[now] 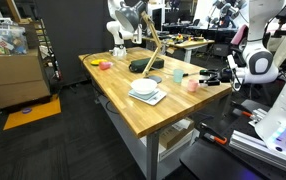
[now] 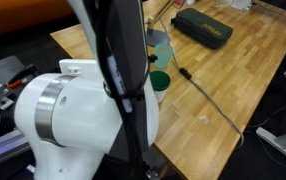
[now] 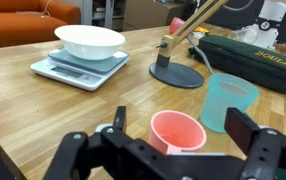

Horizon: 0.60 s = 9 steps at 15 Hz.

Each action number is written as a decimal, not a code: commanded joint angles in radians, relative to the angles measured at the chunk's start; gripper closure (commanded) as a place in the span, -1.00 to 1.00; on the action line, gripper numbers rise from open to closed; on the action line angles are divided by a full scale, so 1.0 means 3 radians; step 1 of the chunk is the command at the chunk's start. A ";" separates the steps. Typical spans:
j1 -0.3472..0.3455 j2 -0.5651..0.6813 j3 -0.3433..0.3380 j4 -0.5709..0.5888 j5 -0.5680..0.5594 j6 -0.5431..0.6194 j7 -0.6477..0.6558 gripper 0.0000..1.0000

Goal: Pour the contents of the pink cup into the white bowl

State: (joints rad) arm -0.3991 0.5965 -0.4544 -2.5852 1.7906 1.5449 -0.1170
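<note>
Plastic pink cup (image 3: 178,135), smooth, between spread fingers (image 3: 251,135) of gripper (image 3: 178,120), shallow white bowl (image 3: 89,40) on kitchen scale (image 3: 78,68)

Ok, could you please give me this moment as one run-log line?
stage: pre-grasp | hand: open, short of pink cup | pink cup: upright on table, beside green cup | white bowl: on kitchen scale

The counter (image 3: 23,110) holds two cups: one pink cup (image 3: 178,130) and one green cup (image 3: 229,100). There is one white bowl (image 3: 88,40), resting on one pale kitchen scale (image 3: 78,70). One dark round base (image 3: 178,76) carries one slanted wooden arm (image 3: 188,30). One long dark case (image 3: 258,62), one low yellow dish and one pink item are there too.
</note>
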 commanded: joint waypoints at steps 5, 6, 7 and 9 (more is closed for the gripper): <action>0.0093 -0.0263 -0.0069 -0.0351 0.0018 0.0165 -0.0305 -1.00; 0.0093 -0.0273 -0.0071 -0.0380 0.0038 0.0184 -0.0319 -1.00; 0.0090 -0.0267 -0.0072 -0.0398 0.0060 0.0198 -0.0328 -1.00; 0.0085 -0.0227 -0.0079 -0.0391 0.0099 0.0247 -0.0326 -1.00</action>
State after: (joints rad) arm -0.3812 0.5502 -0.4666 -2.6842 1.7955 1.5807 -0.2043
